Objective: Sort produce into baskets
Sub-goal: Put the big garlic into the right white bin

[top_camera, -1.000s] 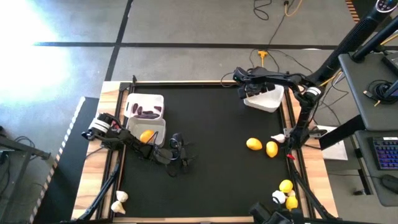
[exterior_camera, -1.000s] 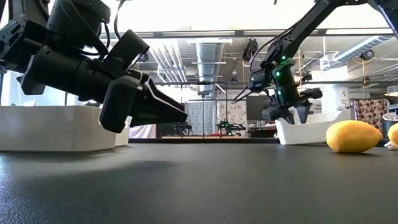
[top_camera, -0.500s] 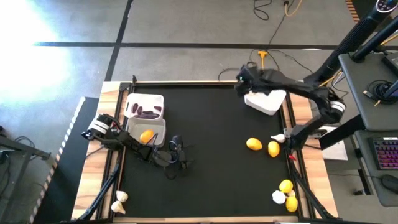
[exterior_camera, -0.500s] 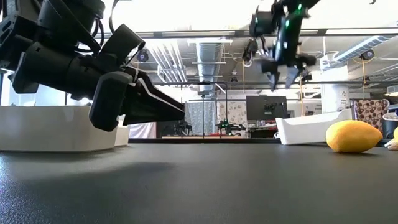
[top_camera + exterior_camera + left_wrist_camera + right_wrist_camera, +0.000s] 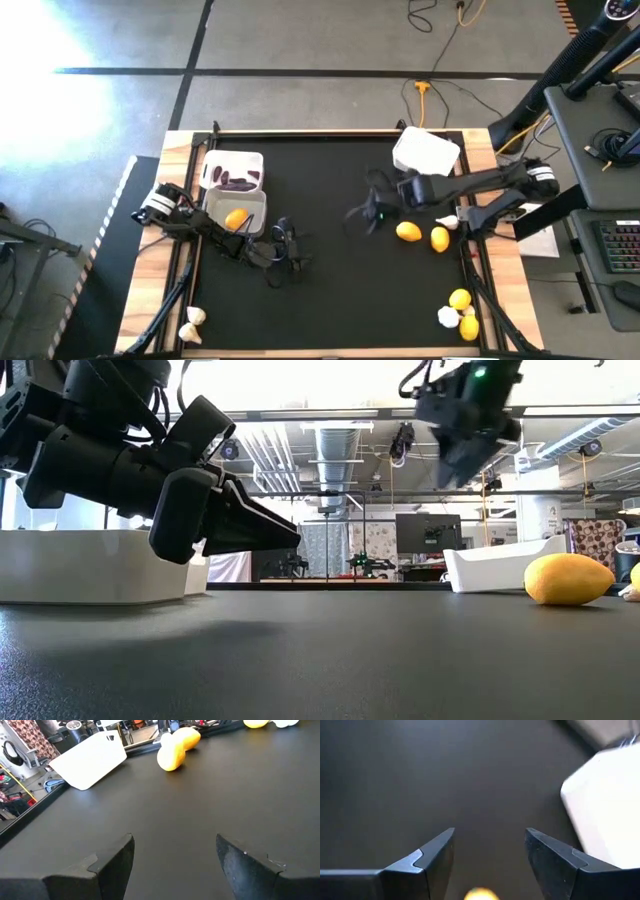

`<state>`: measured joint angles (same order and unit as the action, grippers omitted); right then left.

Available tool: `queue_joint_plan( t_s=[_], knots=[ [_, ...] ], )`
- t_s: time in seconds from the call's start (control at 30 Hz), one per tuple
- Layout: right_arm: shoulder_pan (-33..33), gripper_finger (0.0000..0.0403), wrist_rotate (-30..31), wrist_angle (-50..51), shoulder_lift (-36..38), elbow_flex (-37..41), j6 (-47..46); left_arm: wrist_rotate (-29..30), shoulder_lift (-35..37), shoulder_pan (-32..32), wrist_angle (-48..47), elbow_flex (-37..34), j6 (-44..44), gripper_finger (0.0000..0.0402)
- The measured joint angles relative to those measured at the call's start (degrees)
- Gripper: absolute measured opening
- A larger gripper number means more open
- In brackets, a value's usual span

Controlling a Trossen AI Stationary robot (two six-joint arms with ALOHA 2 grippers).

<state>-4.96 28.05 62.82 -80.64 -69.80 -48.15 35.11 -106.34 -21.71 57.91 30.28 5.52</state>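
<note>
Three white baskets show in the high view: one (image 5: 232,172) holds dark purple pieces, one (image 5: 240,212) beside it holds a lemon, and one (image 5: 427,152) stands at the far right. Two lemons (image 5: 408,232) (image 5: 438,238) and a garlic bulb (image 5: 449,222) lie on the black mat at the right. My right gripper (image 5: 365,213) hangs open high above the mat, left of those lemons, with nothing between its fingers (image 5: 490,845). My left gripper (image 5: 285,250) stays open low over the mat beside the left baskets, empty (image 5: 175,845).
More lemons (image 5: 459,298) (image 5: 468,325) and a garlic bulb (image 5: 448,316) lie at the near right corner. Two garlic bulbs (image 5: 192,315) lie on the mat's edge at the near left. The mat's middle (image 5: 340,290) is bare. Wooden rails edge the table (image 5: 300,132).
My right gripper has risen away from the far right basket and swung toward the table's near edge and a little left, ending high over the mat beside the two lemons. The basket stays where it was.
</note>
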Motion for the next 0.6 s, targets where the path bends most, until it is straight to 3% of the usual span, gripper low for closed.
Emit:
queue_joint_plan(
  t_s=[0.13,0.27,0.4,0.6],
  knots=[
    [-3.35,0.0235,-7.21,8.29,-1.65,0.14,-6.13,0.0,0.0,0.0,0.0,-0.01,-0.01,0.0262],
    [-3.66,0.0251,-18.56,18.84,-3.39,1.16,-12.39,0.0,0.0,0.0,0.0,0.0,0.0,0.0262],
    [-3.51,0.0271,-26.44,25.91,-5.0,3.92,-12.95,0.02,0.02,0.0,0.22,0.39,0.81,0.0262],
    [-1.71,0.0287,-28.1,26.49,-5.86,12.28,-9.46,-0.07,0.08,0.0,0.55,2.08,1.96,0.0262]
  ],
)
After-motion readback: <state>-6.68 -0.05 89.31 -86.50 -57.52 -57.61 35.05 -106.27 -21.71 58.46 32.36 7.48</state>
